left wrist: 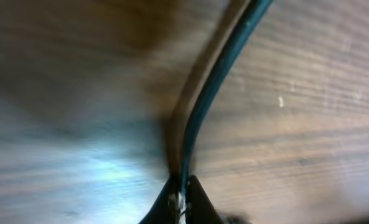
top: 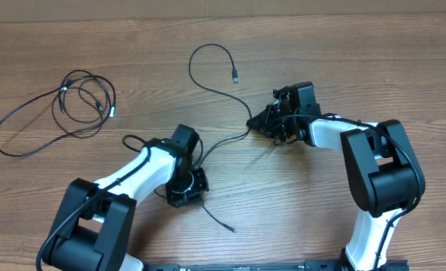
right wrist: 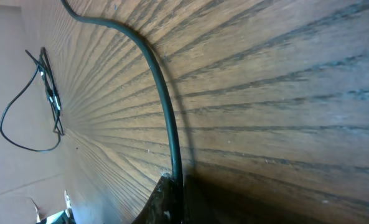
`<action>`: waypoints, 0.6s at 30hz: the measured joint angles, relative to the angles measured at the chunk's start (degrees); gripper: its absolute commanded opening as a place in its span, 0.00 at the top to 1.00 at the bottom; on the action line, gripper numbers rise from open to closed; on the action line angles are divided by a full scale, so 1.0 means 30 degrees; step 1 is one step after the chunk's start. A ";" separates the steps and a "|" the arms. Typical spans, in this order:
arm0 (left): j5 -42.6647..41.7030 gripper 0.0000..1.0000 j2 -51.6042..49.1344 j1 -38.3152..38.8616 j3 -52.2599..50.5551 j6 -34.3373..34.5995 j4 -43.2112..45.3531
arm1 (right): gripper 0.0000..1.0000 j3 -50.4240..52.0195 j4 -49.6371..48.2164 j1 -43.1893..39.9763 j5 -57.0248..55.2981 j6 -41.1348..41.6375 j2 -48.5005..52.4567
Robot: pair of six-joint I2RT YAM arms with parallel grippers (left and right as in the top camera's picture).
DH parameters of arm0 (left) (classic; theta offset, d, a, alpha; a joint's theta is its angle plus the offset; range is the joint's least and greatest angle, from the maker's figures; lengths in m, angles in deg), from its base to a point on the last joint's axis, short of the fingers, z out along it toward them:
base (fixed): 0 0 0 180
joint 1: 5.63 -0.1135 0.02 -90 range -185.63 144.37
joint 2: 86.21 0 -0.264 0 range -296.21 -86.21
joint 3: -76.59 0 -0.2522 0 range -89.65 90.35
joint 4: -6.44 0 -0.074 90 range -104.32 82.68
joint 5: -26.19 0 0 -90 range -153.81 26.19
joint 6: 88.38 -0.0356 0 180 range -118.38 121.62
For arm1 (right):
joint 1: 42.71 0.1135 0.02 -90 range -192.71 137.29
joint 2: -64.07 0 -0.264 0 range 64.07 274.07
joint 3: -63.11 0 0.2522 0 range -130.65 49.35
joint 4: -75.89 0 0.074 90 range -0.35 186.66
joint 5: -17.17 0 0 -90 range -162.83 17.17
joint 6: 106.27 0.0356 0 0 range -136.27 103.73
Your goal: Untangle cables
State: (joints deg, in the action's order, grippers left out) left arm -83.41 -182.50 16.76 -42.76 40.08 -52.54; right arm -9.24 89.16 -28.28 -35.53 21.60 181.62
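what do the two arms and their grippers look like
The left arm and right arm match: white rounded links between bulky black joint housings, with a thin black cable along each. The left gripper and right gripper are black. No markings show.

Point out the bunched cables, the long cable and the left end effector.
bunched cables [top: 63,91]: overhead view, where the loops cross.
long cable [right wrist: 167,112]: right wrist view, its middle stretch.
left end effector [left wrist: 182,200]: left wrist view, between its fingertips pinching that cable.
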 measured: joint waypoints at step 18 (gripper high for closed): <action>1.0499 0.96 -0.0357 -0.0015 -0.0102 -0.1406 1.0287 | 0.96 0.0000 0.0015 0.0007 0.0000 0.0007 -0.0007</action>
State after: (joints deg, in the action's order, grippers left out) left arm -51.91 -183.57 16.72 -43.06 35.86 -21.67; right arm -9.24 89.21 -28.26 -35.53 21.62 181.60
